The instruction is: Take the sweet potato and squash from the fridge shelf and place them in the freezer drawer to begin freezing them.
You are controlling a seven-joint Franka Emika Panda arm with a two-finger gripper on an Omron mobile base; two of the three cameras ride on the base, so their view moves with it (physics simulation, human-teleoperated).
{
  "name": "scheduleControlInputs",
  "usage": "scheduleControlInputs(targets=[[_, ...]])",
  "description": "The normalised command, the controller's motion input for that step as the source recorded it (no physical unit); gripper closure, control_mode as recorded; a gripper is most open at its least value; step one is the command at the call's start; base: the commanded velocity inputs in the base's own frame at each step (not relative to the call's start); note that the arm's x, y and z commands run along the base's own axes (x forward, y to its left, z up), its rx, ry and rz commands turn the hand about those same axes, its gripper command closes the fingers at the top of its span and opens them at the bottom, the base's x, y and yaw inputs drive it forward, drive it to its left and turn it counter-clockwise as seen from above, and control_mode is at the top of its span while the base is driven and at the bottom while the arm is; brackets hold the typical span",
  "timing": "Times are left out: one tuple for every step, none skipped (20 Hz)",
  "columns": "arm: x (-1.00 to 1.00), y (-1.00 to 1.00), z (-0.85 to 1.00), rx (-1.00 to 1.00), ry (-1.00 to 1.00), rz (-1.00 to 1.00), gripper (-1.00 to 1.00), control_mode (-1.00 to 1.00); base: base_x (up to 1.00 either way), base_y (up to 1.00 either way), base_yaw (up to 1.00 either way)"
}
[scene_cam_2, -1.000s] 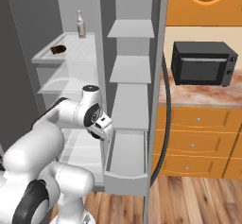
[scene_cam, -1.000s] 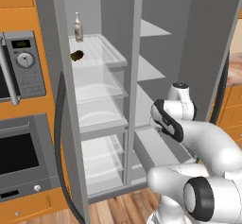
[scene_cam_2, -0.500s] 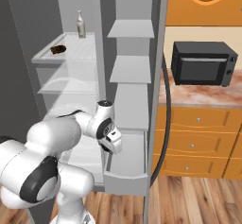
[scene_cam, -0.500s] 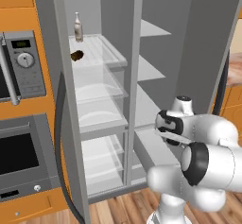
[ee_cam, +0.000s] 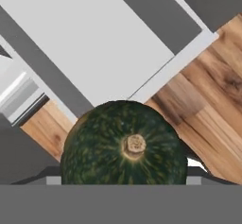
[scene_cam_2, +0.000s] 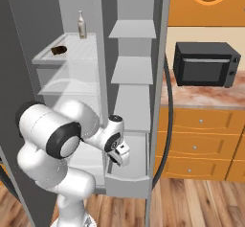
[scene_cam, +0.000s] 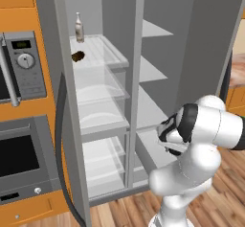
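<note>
A round, speckled dark green squash with a tan stem scar is sitting gripped in the end effector — now swung lower over the plain grey freezer drawer than a second ago. The reddish-brown sweet potato is lying on the ribbed glass fridge shelf above wood flooring.

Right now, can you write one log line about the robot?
gripper: holding squash | over freezer drawer | sweet potato: on fridge shelf

Fridge shelf – sweet potato & bottle on it.
</note>
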Motion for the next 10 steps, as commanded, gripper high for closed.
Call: scheduleControlInputs(targets=[[0.53,0.00,-0.53,0.00,0.00,0.00,1.00,-1.00,0.00,0.00,0.00],[0.50,0.00,-0.51,0.00,0.00,0.00,1.00,-1.00,0.00,0.00,0.00],[0.41,0.00,-0.52,0.00,0.00,0.00,1.00,-1.00,0.00,0.00,0.00],[0.36,0.00,-0.50,0.00,0.00,0.00,1.00,-1.00,0.00,0.00,0.00],[0.28,0.00,-0.49,0.00,0.00,0.00,1.00,-1.00,0.00,0.00,0.00],[0.25,0.00,-0.44,0.00,0.00,0.00,1.00,-1.00,0.00,0.00,0.00],[0.29,0.00,-0.49,0.00,0.01,0.00,1.00,-1.00,0.00,0.00,0.00],[0.34,0.00,-0.48,0.00,0.04,0.00,1.00,-1.00,0.00,0.00,0.00],[0.23,0.00,-0.44,0.00,0.01,0.00,1.00,-1.00,0.00,0.00,0.00],[0.14,-0.05,-0.46,0.00,0.00,0.00,1.00,-1.00,0.00,0.00,0.00]])
